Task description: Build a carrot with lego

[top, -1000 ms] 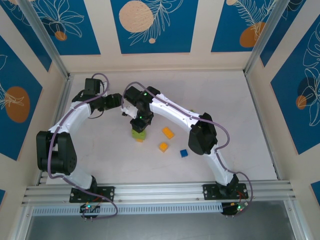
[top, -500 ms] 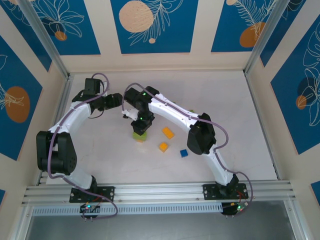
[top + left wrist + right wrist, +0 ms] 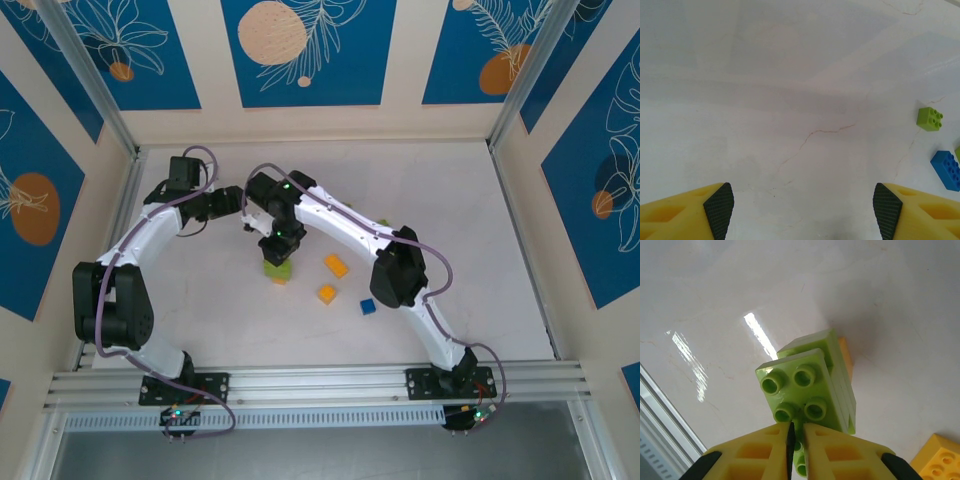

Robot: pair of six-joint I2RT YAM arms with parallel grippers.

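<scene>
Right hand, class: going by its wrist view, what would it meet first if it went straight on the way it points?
The right hand would most likely meet the lime green brick stack just beyond its slightly open fingertips, studs facing it. The gap between them is hard to judge.

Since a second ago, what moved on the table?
The right gripper crept slightly toward the far wall at the green lego stack, jaws slightly open; its elbow shifted a little left. Nothing was grabbed or dropped. The left gripper, the stack and the loose bricks stayed put.
</scene>
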